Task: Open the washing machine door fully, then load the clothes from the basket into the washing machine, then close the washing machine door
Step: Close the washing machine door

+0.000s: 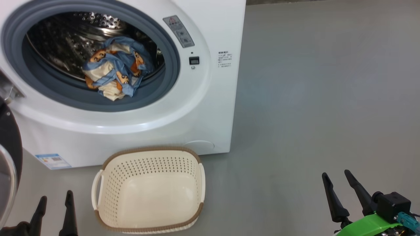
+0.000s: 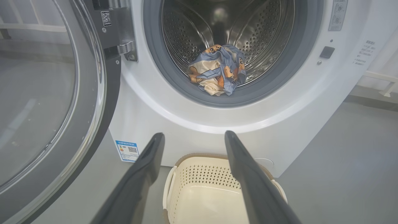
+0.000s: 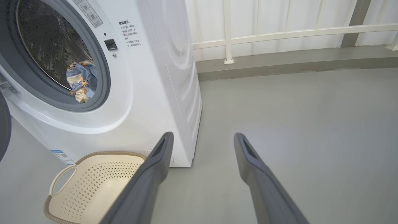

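Note:
The white washing machine (image 1: 210, 108) stands with its mouth uncovered. Blue clothes (image 1: 115, 73) with orange figures and cream cloth lie at the front of the steel drum, also seen as clothes (image 2: 217, 73) and clothes (image 3: 80, 81). The washing machine door (image 2: 46, 102) is swung wide to the left; its black rim door (image 1: 10, 154) shows at the left edge. The cream basket (image 1: 149, 191) sits on the floor before the machine with nothing in it. My left gripper (image 1: 55, 198) is open at the lower left, beside the basket. My right gripper (image 1: 336, 173) is open at the lower right, over bare floor.
Grey floor (image 1: 311, 98) stretches to the right of the machine. A white railing (image 3: 279, 31) and a low kerb run along the back wall. The open door takes up the space at the machine's left.

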